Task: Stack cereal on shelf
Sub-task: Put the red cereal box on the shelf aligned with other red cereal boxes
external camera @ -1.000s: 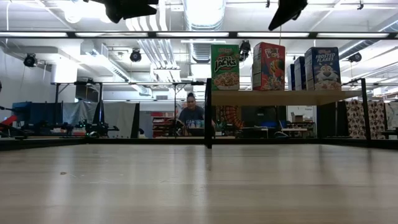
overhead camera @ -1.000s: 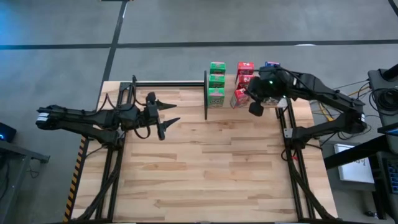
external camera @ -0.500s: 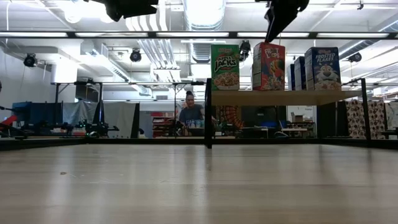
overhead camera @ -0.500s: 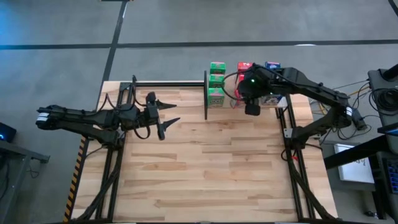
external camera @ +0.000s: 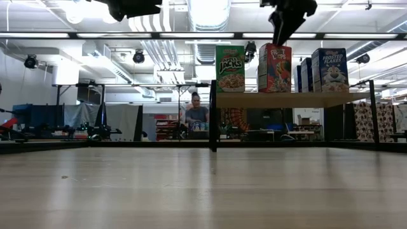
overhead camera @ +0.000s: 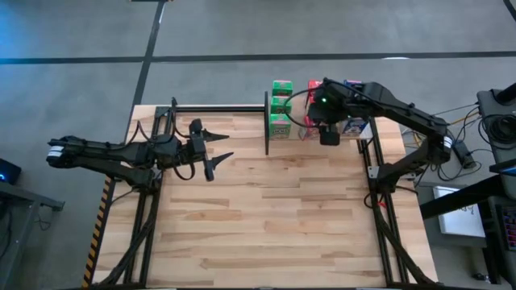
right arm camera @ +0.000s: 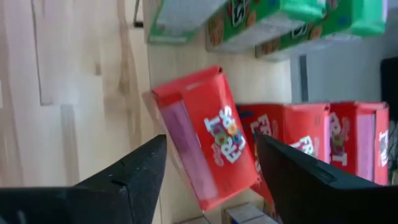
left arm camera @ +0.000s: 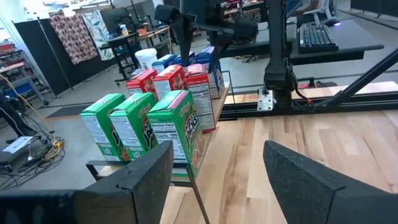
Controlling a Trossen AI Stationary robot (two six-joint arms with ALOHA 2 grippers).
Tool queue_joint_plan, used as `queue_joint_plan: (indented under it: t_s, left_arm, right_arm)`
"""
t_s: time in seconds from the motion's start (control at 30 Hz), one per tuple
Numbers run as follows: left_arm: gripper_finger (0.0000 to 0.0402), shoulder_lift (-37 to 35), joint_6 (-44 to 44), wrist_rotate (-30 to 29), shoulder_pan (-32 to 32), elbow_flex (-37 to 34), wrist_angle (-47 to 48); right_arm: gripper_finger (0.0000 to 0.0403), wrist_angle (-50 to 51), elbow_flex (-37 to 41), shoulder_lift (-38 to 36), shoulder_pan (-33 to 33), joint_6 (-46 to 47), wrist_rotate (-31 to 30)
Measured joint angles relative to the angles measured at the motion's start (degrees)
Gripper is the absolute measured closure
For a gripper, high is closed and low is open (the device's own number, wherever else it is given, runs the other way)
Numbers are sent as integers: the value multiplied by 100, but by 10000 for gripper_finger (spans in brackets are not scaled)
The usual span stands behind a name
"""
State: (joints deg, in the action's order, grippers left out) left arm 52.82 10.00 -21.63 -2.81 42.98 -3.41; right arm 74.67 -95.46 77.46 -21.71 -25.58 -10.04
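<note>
Wooden plank table (overhead camera: 266, 217), with the right gripper (overhead camera: 328, 135) over the red boxes on the shelf (external camera: 289, 99).

From above, the green boxes (overhead camera: 280, 105) stand in a neat row, and the left gripper (overhead camera: 216, 147) waits wide open far off. From table height, the cardboard boxes stand upright on the flat shelf. The left wrist view shows shiny printed boxes side by side. The right wrist view shows spread fingers (right arm camera: 134, 171), holding nothing, around a tilted red box (right arm camera: 208, 140), likely to straighten it.

Spread left pincer (left arm camera: 221, 171) above tabletop (left arm camera: 280, 134), facing green cereal boxes (left arm camera: 146, 127) and red boxes (left arm camera: 177, 84) shelved ahead.
</note>
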Motion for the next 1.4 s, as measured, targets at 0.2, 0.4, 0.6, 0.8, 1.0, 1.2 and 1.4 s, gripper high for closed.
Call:
queue_joint_plan:
  t_s: [0.2, 0.4, 0.6, 0.8, 1.0, 1.2, 1.4]
  left_arm:
    - [168, 0, 0, -2, 0, 0, 1]
    - [168, 2, 0, -2, 0, 0, 2]
    - [168, 2, 0, -4, 0, 0, 4]
    - [168, 2, -2, -7, 0, 0, 6]
    - [168, 2, -2, -7, 0, 0, 6]
    - [168, 2, -2, -7, 0, 0, 6]
    - [168, 2, -2, -7, 0, 0, 6]
  right_arm:
    - [167, 73, 4, 89, -230, -86, 26]
    - [168, 90, 6, 187, -363, -123, 420]
    - [191, 102, 7, 295, -363, -103, 428]
    - [217, 223, 7, 290, -383, 83, 418]
    - [225, 459, 11, 176, -524, 212, 406]
    - [225, 455, 11, 139, -610, 59, 695]
    - [225, 394, 11, 139, -610, 55, 758]
